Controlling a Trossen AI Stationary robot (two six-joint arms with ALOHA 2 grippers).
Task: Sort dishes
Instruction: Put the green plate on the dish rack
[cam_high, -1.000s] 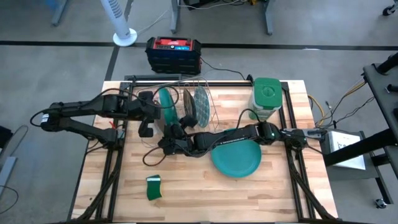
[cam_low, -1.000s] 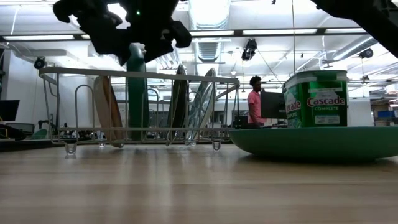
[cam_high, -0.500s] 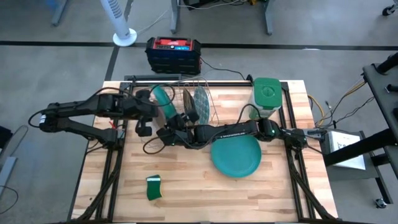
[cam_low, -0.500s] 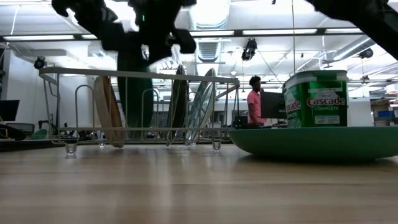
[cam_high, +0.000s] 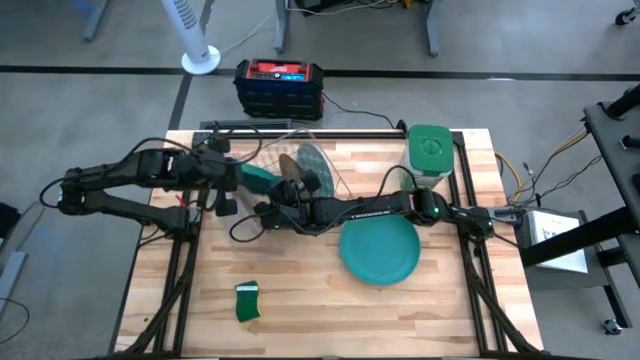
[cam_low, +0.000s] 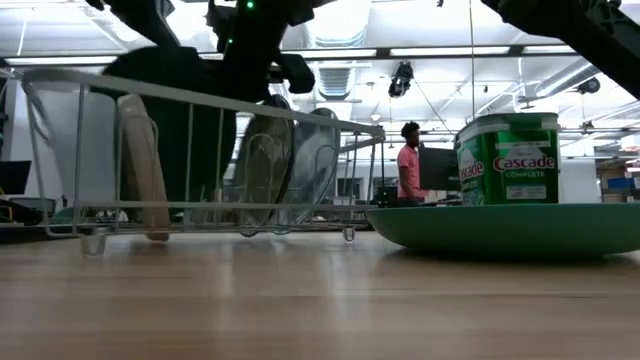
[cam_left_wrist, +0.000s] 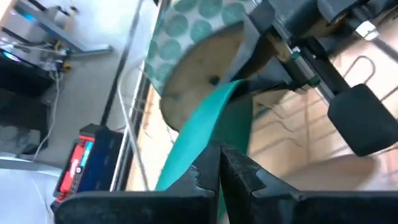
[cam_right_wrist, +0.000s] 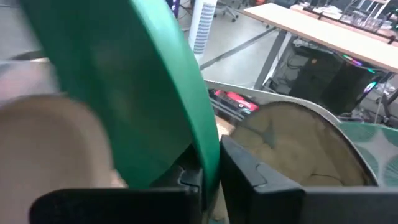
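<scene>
Teal plate (cam_high: 257, 178), rigid, slick and breakable, stands tilted in the wire rack (cam_low: 200, 160); my left pincer (cam_left_wrist: 219, 163) and right pincer (cam_right_wrist: 210, 168) both clamp its thin rim, the surest hold.

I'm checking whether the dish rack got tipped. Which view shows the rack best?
The low view: the dish rack appears side-on, its top rail slanting, one end nearer the camera. The high view shows it from above, largely hidden under both arms. The wrist views catch only bits of wire behind the teal plate.
</scene>
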